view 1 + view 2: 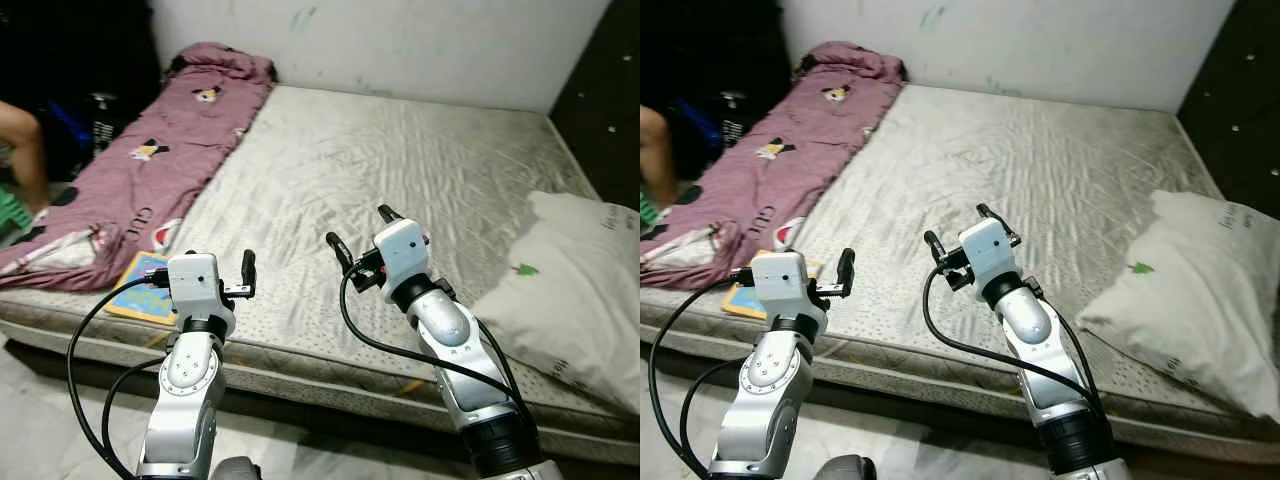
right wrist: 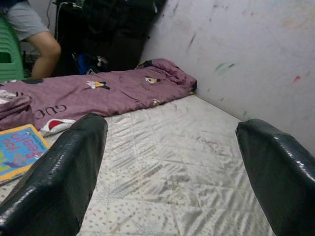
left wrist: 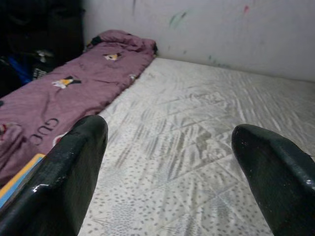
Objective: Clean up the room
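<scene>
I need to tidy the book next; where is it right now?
The book lies flat at the near left edge of the mattress, touching the purple blanket and just left of the left pincer, in the head views.

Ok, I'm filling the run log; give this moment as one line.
left gripper: open, over mattress edge | right gripper: open, above mattress | book, blanket, pillow untouched

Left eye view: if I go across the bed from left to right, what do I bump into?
Purple blanket → book → left gripper → right gripper → white pillow.
</scene>
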